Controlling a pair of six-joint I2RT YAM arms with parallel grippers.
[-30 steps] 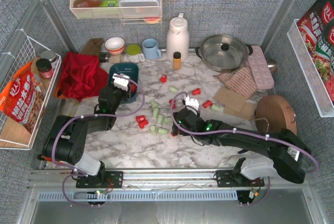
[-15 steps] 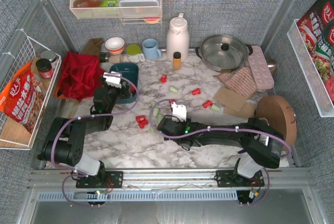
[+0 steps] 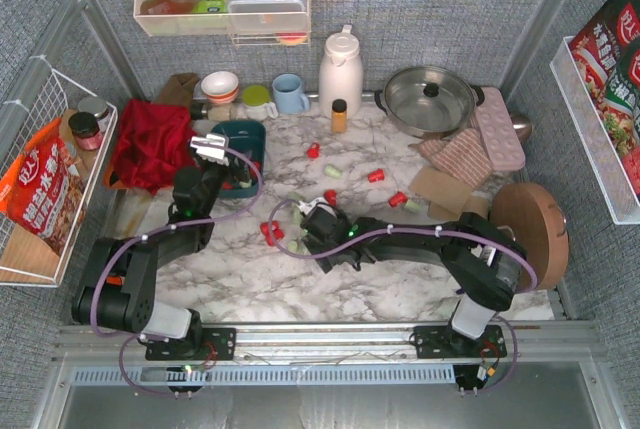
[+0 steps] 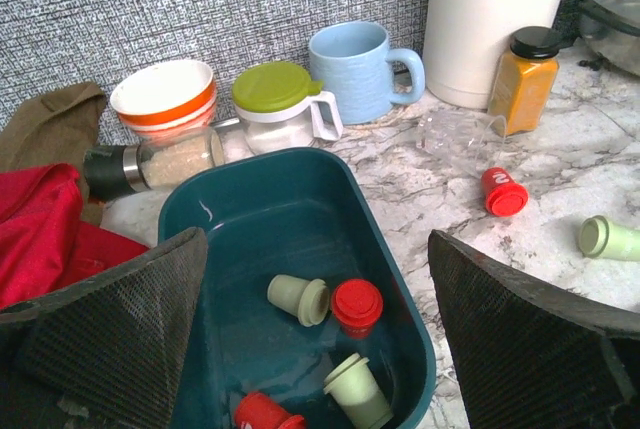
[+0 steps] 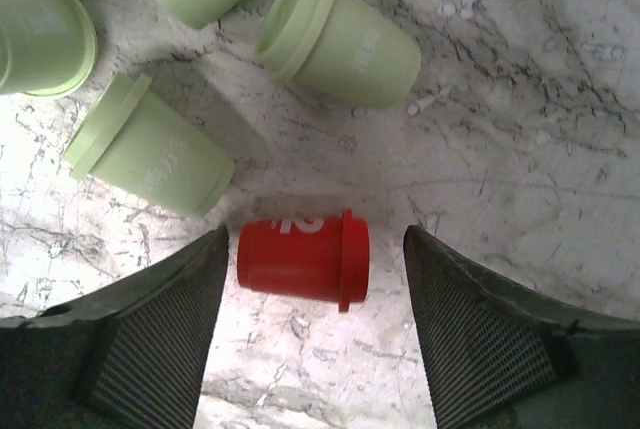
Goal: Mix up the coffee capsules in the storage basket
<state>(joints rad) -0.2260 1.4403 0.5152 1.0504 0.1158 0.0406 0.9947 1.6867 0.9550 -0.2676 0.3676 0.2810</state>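
Left tool point(image 4: 318, 339) and right tool point(image 5: 315, 269) gape; storage basket point(image 4: 250, 204) holds perhaps four coffee capsules point(image 4: 355, 306).

On your marble-patterned table point(image 3: 230, 279), the dark teal rectangular plastic storage basket point(image 4: 280, 214) sits at the back left. Four of the red and mint-green cup-shaped coffee capsules point(image 4: 298, 299) lie in its near half. Behind it, left to right, stand an orange-and-white bowl point(image 4: 163, 97), a glass shaker point(image 4: 150, 161) on its side, a green-lidded jar point(image 4: 280, 104), a blue mug point(image 4: 355, 69), a white thermos jug point(image 4: 495, 9) and a small amber bottle point(image 4: 522, 79). More capsules lie scattered across the table's middle, right of the basket. There, one red capsule point(image 5: 300, 261) lies on its side between your right gripper's point(image 5: 312, 249) fingers, with four others just beyond it. Your left gripper point(image 4: 318, 339) hangs over the basket's near end.
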